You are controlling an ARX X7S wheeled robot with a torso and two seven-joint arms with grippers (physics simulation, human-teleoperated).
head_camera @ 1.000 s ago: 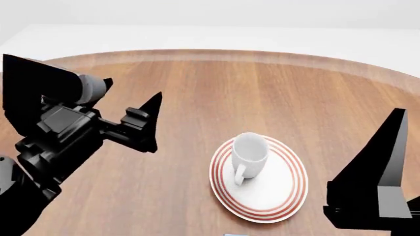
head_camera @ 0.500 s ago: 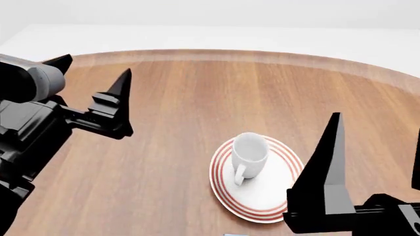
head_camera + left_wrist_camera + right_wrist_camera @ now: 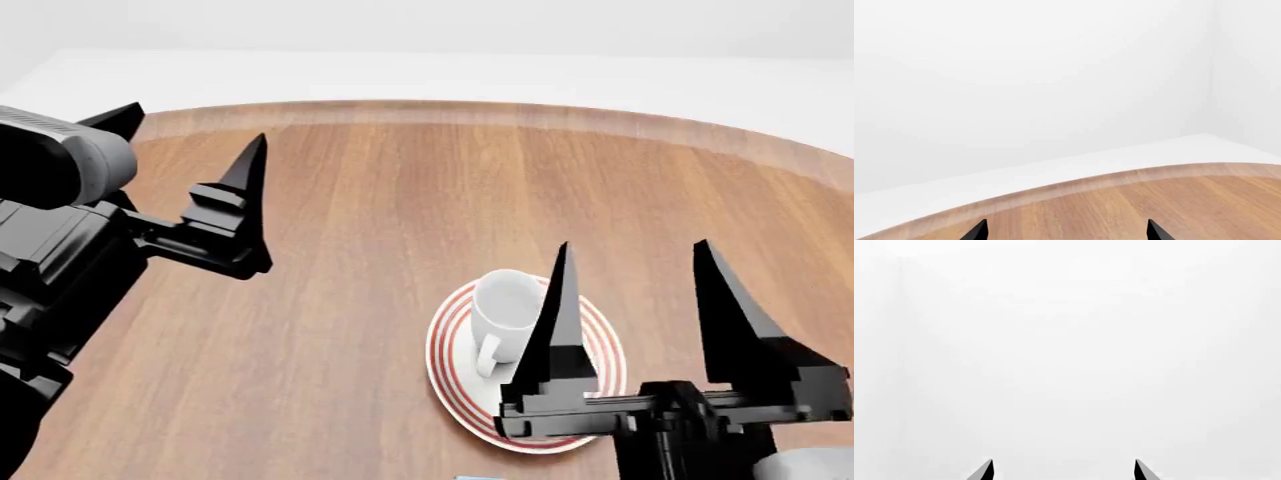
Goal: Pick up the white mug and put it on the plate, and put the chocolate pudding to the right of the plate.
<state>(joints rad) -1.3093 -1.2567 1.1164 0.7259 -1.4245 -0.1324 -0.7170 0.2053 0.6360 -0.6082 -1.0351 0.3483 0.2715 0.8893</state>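
White walls and a pale floor surround the round wooden table (image 3: pixel 400 200), which has a lighter band along its edge.

On this table the plate (image 3: pixel 597 355) lies toward the near side, and the white mug (image 3: pixel 505 308) stands upright on it, on the plate's left part, with its loop handle turned toward the robot. At the very bottom edge of the head view, just in front of the plate, a tiny light blue sliver shows — it is too small to say what it is, so I cannot tell where the chocolate pudding is.

The right gripper (image 3: pixel 638 290) is raised in front of the plate, its two black pointed fingers standing up and well spread, with nothing between them; from the head camera its left finger covers the right side of the mug and the middle of the plate. Whether it touches anything I cannot tell, but it looks to be above them. In the right wrist view only the two fingertips (image 3: pixel 986 471) appear against plain white wall.

The left gripper (image 3: pixel 187 160) is well to the left of the plate, over bare wood, also spread apart and empty. Its wrist view shows the fingertips (image 3: pixel 978 231) and the table's far edge — nothing else.
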